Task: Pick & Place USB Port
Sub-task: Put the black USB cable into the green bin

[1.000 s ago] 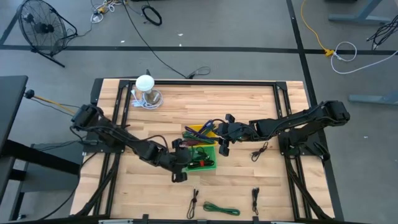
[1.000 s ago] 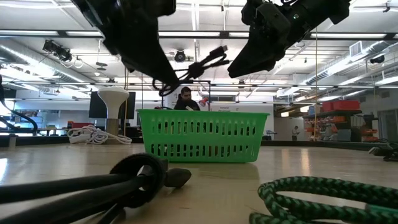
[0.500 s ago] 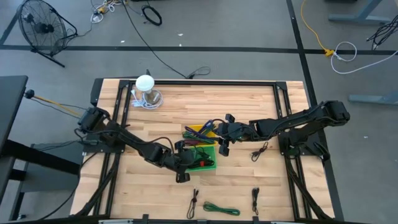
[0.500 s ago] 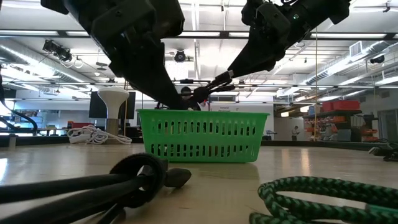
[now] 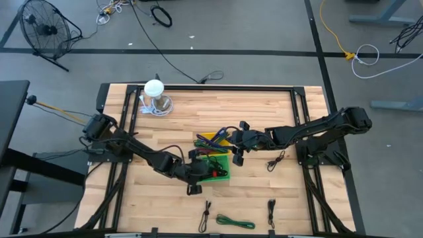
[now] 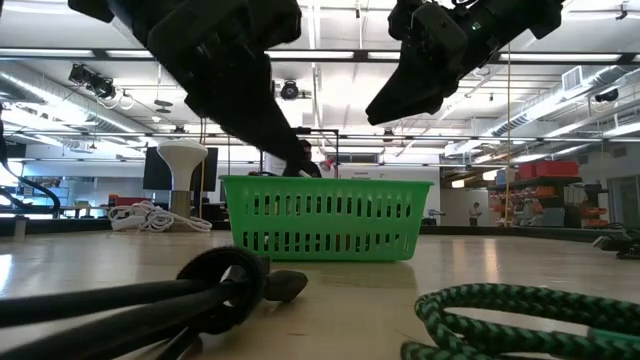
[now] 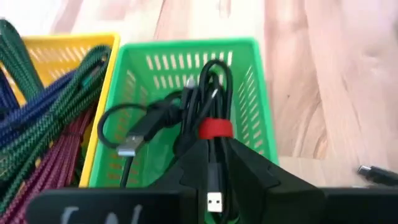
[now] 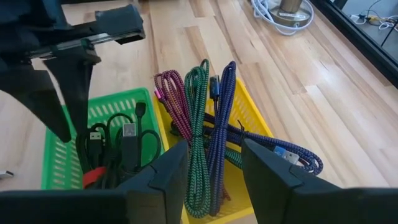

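Left wrist view | we see left gripper (image 7: 214,163) part-open around black USB cable (image 7: 208,106) in green basket (image 7: 255,87) | right gripper (image 8: 211,163) part-open, empty, at basket's 1 o'clock

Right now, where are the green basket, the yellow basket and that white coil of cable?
green basket (image 6: 325,218): low view, front slatted wall.
yellow basket (image 8: 258,127): right wrist view, bare side wall.
white coil of cable (image 6: 150,217): low view, middle of the pile.

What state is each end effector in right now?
Left end effector: down in the green basket, fingers around a black USB cable; grip cannot be told.
Right end effector: open, empty, above the yellow basket.
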`<act>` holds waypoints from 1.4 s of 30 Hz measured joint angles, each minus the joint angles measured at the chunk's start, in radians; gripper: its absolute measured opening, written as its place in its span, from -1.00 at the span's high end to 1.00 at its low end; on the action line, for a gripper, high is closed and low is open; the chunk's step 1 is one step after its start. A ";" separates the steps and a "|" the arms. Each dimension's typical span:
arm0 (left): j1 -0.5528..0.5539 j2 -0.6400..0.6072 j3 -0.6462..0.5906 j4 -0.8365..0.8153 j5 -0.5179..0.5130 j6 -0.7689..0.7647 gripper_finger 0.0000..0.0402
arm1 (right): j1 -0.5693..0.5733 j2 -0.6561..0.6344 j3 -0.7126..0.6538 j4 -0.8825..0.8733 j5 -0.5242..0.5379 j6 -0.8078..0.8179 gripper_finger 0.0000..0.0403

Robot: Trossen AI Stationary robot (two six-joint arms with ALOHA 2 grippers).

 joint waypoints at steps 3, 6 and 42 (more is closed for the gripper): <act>0.000 -0.010 0.001 0.053 0.019 0.031 0.66 | 0.000 0.000 0.000 0.000 -0.007 0.026 0.25; -0.001 -0.019 0.001 0.096 0.094 0.074 0.66 | 0.001 0.000 0.000 0.000 -0.056 0.037 0.25; -0.048 -0.025 0.001 0.123 0.261 0.213 0.66 | 0.180 0.000 0.000 -0.875 -0.317 0.497 0.25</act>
